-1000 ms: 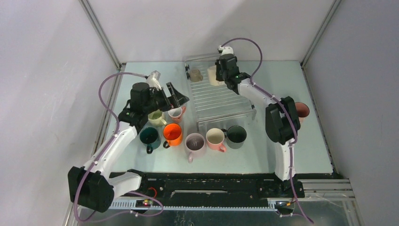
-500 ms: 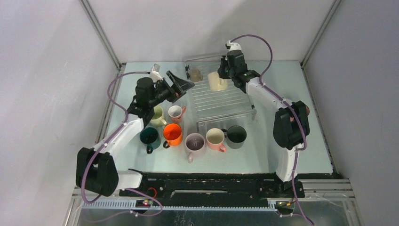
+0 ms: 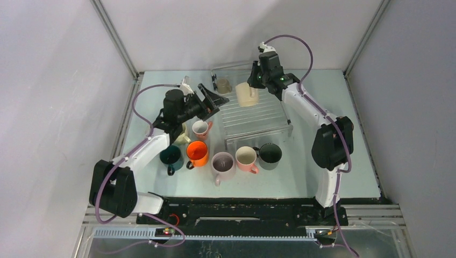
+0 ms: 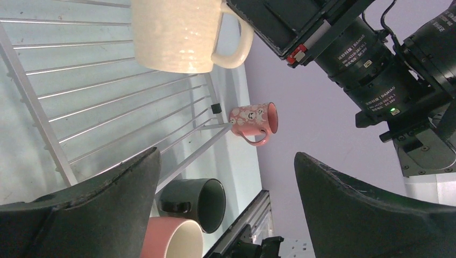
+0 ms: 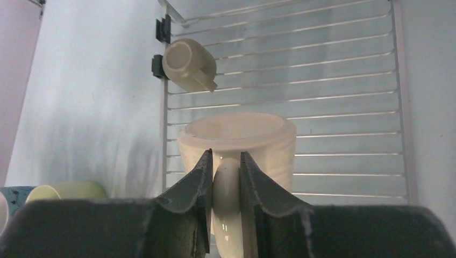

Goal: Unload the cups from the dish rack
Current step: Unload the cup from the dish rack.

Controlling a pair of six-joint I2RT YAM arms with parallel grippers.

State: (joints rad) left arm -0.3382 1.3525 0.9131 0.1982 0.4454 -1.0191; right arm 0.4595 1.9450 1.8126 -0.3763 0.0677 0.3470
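The right wrist view shows the right claw point(image 5: 226, 157) pinching the cream ceramic mug point(image 5: 236, 131) by its handle; the left claw point(image 4: 226, 157) gapes.

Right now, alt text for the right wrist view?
Jaws shut on the handle of a cream cup, in front of the wire dish rack. A second, beige cup sits farther off at the rack's edge.

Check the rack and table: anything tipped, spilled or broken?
Nothing looks spilled or broken. The small beige cup in the far left corner of the dish rack seems tilted; whether it lies flat is unclear. The right gripper holds the cream mug by its handle alone.
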